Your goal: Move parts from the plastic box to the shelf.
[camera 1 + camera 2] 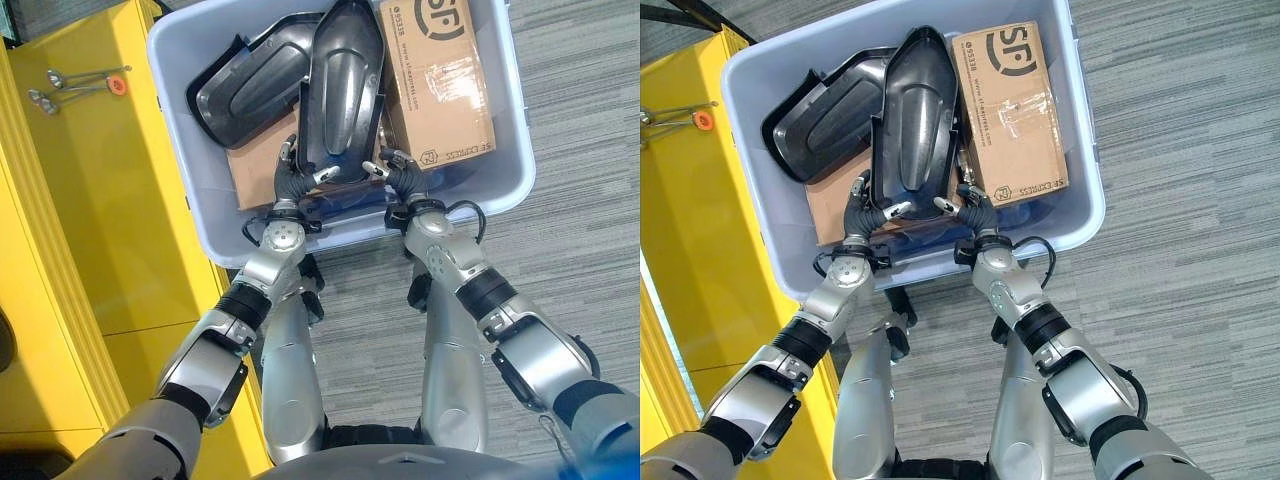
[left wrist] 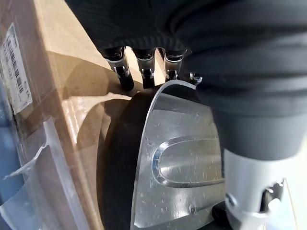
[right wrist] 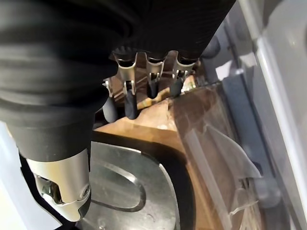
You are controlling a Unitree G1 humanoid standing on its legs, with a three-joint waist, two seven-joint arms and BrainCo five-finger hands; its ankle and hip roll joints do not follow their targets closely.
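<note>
Both hands, left (image 1: 292,178) and right (image 1: 400,178), have fingers spread open at the near end of the long black shell part (image 1: 343,85), thumbs near its rim on either side. It lies in the plastic box (image 1: 505,110) across a cardboard carton (image 1: 440,80). Likely stiff, light, slick, so I'd use a two-sided rim grip.

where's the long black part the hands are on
In the left eye view the long black part lies mid-box in the plastic box, between the second black part and the cardboard box, its near end between left hand and right hand.
</note>
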